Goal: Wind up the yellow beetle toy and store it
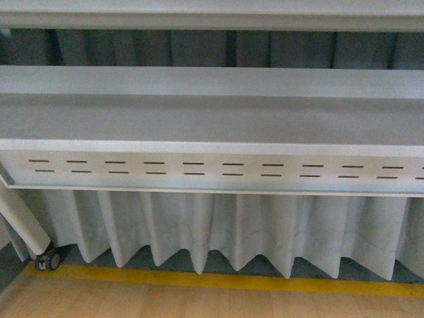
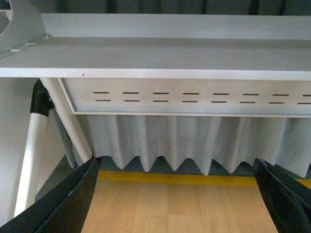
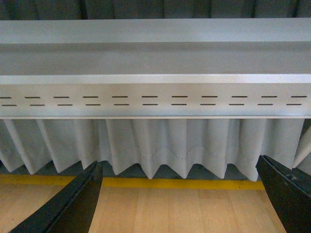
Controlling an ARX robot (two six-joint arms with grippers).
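The yellow beetle toy is out of view in every frame. My left gripper is open and empty, its black fingers spread wide over the wooden floor. My right gripper is open and empty too, its black fingers apart above the same floor. Neither arm shows in the front view.
A grey metal table with a slotted front panel spans the front view, a white pleated curtain hanging below it. A yellow floor stripe runs along the wooden floor. A white table leg with a caster stands at left.
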